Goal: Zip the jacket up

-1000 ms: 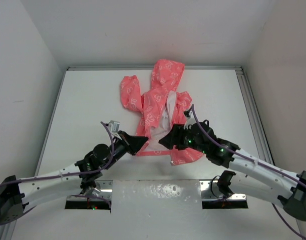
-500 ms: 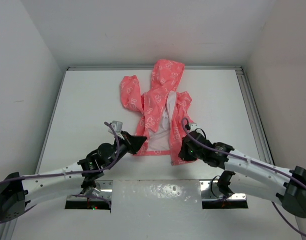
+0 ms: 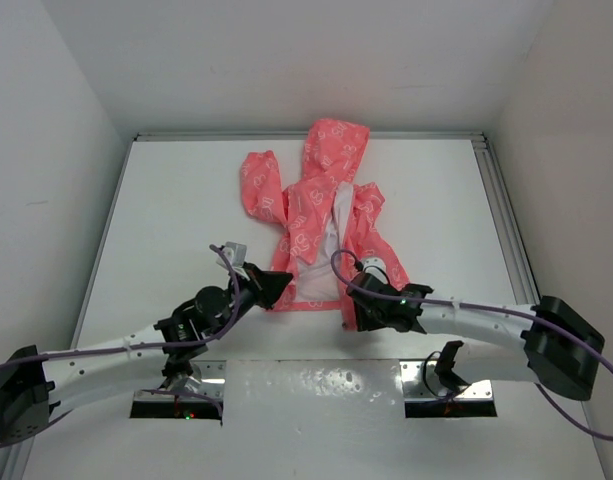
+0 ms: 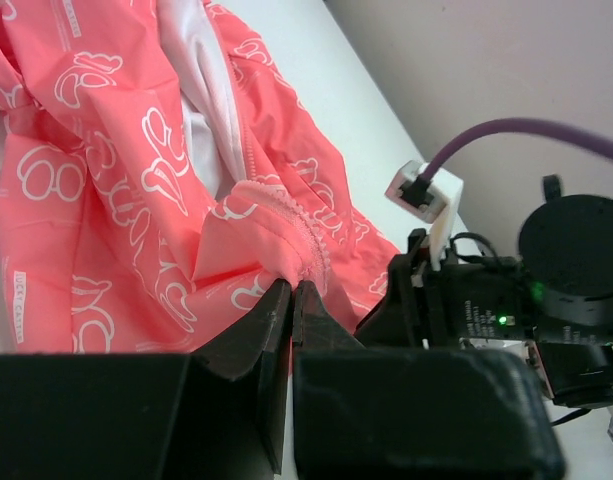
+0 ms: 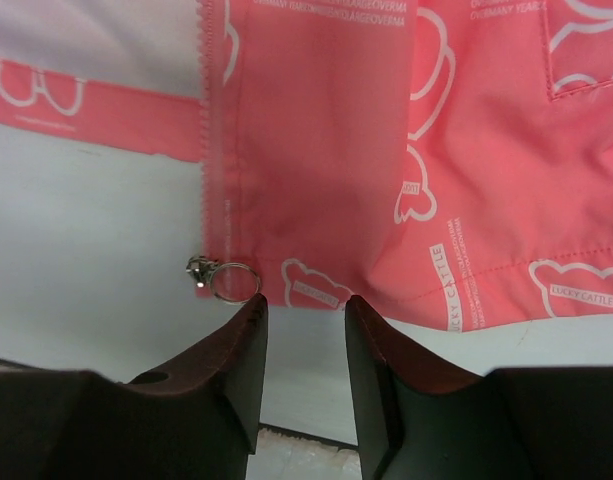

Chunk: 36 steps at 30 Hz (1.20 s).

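I read the left gripper [image 3: 277,287] as clamped on a bunched fold of the jacket [image 3: 311,205] at its near hem, with zipper teeth between the tips. The jacket lies unzipped on the white table [image 3: 166,200], hood toward the far wall. The right gripper [image 5: 304,305] has its fingers parted at the other front panel's hem. The zipper pull [image 5: 229,279] sits just beside one fingertip.

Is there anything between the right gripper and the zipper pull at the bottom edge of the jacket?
Nothing visible. The zipper pull lies bare on the table at the hem corner of the jacket. The open right gripper is right next to it, with the ring just to one side of the gap between its fingers.
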Each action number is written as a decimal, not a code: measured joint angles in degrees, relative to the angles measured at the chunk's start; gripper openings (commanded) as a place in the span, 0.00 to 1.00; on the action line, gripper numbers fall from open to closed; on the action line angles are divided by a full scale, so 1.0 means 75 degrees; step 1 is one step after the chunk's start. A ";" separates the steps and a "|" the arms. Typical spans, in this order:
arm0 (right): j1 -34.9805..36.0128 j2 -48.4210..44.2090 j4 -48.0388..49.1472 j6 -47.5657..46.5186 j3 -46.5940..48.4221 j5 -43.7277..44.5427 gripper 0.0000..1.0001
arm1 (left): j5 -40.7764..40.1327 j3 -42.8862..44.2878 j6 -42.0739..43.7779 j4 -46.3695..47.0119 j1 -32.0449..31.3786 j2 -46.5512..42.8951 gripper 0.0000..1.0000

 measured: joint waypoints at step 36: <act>0.0866 0.1358 0.0580 0.0408 0.0417 0.0627 0.38 | -0.0329 -0.0029 0.0064 -0.0385 0.0000 -0.0600 0.00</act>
